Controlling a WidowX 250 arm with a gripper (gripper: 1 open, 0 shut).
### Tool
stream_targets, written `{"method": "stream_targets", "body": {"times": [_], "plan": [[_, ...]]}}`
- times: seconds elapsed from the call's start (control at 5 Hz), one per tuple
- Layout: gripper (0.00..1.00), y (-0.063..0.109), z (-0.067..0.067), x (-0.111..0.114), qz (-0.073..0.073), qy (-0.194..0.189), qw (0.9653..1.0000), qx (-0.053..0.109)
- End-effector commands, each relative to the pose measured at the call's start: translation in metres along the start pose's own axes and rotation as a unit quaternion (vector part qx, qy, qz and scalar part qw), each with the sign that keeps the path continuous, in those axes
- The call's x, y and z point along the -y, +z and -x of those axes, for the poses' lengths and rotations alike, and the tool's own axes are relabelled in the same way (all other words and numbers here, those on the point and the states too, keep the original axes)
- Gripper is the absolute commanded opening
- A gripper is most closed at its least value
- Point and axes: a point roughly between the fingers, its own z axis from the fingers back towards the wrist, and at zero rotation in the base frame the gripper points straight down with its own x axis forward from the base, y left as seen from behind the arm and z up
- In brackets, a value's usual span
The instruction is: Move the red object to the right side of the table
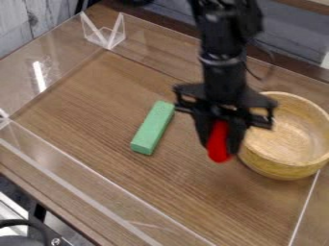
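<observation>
The strawberry toy (pixel 220 139) hung in the air, pinched between the closed fingers of the hand (pixel 220 130), just left of the wooden bowl (pixel 286 135) and clear of the tabletop (pixel 90 106) below it. Its long axis ran nearly upright, the red tip pointing down at the wood while the upper end, where any stem would be, sat hidden inside the fingers. It looked small, soft and light, the sort of plush thing that would squash a little under pressure and not slip easily, so a firm pinch across the upper body seemed a sound hold, and nothing about it looked breakable. Taking the bowl as the landmark, the toy's tip hung just beside the bowl's near-left rim, whether touching it could not be told. The green block (pixel 152 127) lay flat well to the left of the bowl, slanted, apart from the toy. A clear wall (pixel 38 77) edged the tabletop far to the bowl's left.
</observation>
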Motion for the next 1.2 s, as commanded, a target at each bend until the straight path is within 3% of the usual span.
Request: {"method": "stream_targets", "body": {"times": [0.0, 0.2, 0.6, 1.0], "plan": [[0.00, -0.006, 0.002, 0.000, 0.010, -0.045, 0.9989, 0.004], [0.00, -0.010, 0.001, -0.012, 0.016, -0.093, 0.9955, 0.003], [0.00, -0.021, -0.007, -0.013, 0.034, -0.091, 0.9951, 0.018], [0.00, -0.035, -0.005, -0.033, 0.046, -0.111, 0.9925, 0.023]]}}
